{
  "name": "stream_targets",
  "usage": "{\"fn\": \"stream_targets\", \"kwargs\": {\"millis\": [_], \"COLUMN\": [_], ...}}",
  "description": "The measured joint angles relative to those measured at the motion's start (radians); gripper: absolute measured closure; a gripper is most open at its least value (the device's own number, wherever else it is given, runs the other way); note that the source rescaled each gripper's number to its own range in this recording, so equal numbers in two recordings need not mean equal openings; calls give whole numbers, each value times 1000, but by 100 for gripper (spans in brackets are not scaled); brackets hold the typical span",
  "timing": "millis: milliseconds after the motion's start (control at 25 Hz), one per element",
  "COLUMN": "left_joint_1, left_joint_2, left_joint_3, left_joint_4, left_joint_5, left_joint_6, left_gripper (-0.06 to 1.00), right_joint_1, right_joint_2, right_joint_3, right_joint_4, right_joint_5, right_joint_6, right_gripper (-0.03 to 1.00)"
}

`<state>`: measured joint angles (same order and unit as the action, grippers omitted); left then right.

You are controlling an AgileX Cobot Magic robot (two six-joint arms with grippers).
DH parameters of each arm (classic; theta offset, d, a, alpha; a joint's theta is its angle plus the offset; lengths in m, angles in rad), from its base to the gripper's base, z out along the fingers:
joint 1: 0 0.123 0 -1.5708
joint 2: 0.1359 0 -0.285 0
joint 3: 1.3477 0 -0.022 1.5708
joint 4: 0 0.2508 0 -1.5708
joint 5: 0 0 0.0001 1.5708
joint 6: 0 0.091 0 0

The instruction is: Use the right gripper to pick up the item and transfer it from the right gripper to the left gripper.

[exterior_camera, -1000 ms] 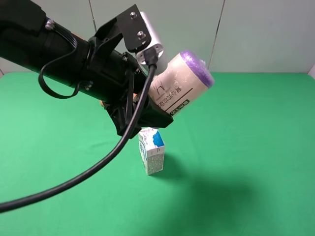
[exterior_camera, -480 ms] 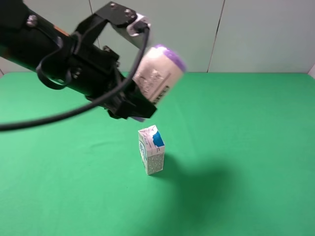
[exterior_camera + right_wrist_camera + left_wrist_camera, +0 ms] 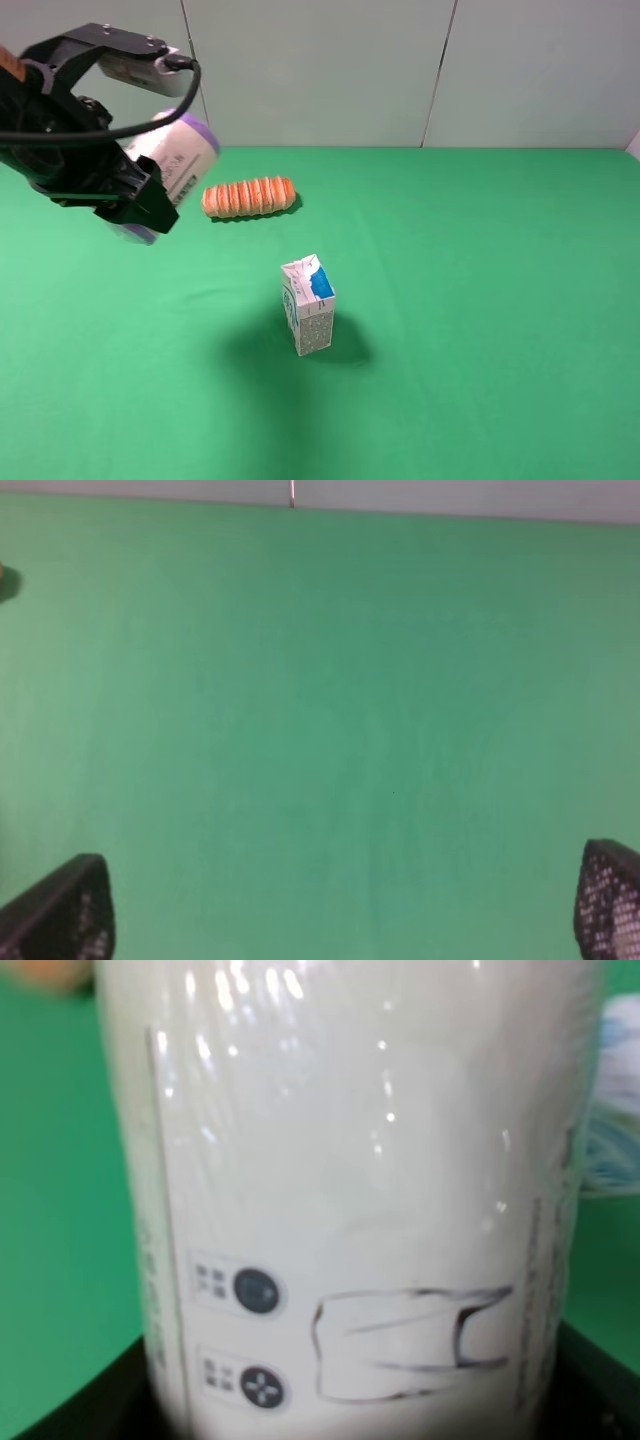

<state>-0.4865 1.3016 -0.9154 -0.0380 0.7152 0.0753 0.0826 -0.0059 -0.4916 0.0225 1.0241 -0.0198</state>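
A green tabletop [image 3: 480,300] runs back to a pale panelled wall. High over its left side, the left gripper [image 3: 148,205] is clamped on the cream canister [image 3: 185,158]. The canister has purple ends and is held tilted in the air, its lower part between the black fingers. An orange ridged roll [image 3: 250,197] lies on the table nearby. A white-and-blue carton [image 3: 308,304] stands upright near the middle. The right gripper [image 3: 335,910] holds nothing, its fingers spread wide over bare green.
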Motion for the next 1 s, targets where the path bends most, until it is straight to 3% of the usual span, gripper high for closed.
{"fn": "stream_targets", "kwargs": {"millis": [440, 1000], "left_joint_1": [194, 204], "left_joint_2": [84, 355], "left_joint_3": [147, 154], "left_joint_4": [10, 4], "left_joint_5": [-134, -274], "left_joint_6": [-65, -55], "left_gripper": [94, 94], "right_joint_1": [0, 0], "right_joint_2": [0, 0], "right_joint_3": [0, 0], "right_joint_4": [0, 0], "right_joint_5": [0, 0], "right_joint_6": [0, 3], "right_gripper": [-3, -3]}}
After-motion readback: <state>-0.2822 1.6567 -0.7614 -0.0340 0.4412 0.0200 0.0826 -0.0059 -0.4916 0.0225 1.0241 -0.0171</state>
